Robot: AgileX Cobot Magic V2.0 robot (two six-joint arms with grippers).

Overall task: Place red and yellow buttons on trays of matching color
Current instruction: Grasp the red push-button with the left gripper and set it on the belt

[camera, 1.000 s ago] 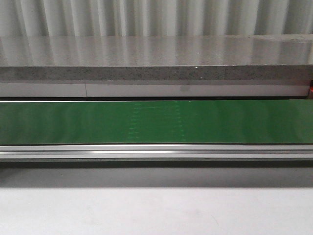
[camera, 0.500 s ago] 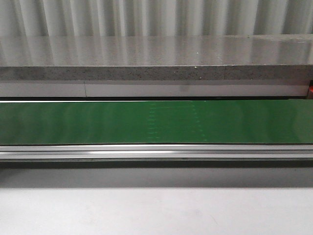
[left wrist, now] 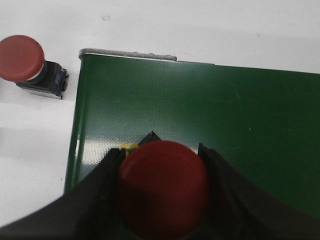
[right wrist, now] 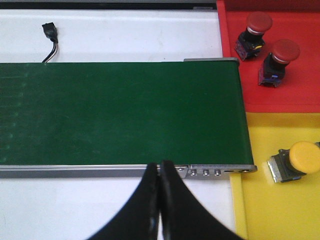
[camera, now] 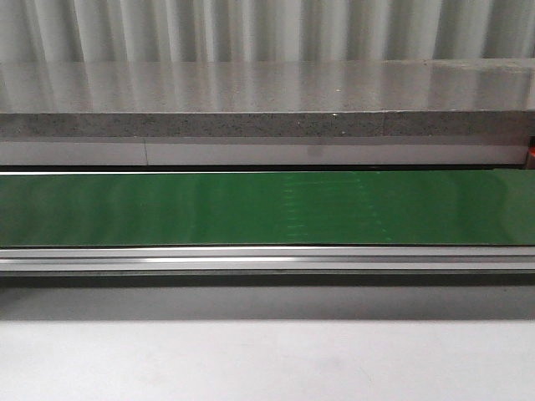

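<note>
In the left wrist view my left gripper (left wrist: 161, 150) is shut on a red button (left wrist: 162, 187), held over the end of the green belt (left wrist: 200, 115). A second red button (left wrist: 27, 64) lies on the white table beside that end. In the right wrist view my right gripper (right wrist: 160, 170) is shut and holds nothing, just short of the belt's metal rail (right wrist: 100, 170). The red tray (right wrist: 280, 95) carries two red buttons (right wrist: 254, 31) (right wrist: 278, 59). The yellow tray (right wrist: 270, 205) holds one yellow button (right wrist: 296, 161). Neither gripper shows in the front view.
The green conveyor belt (camera: 267, 207) crosses the front view, with an aluminium rail (camera: 267, 259) along its near side and a grey stone ledge (camera: 267, 100) behind. A small black connector with wires (right wrist: 50, 37) lies on the table past the belt.
The faint stitched seam on the belt has drifted to the right in the front view. Nothing else there has moved.
</note>
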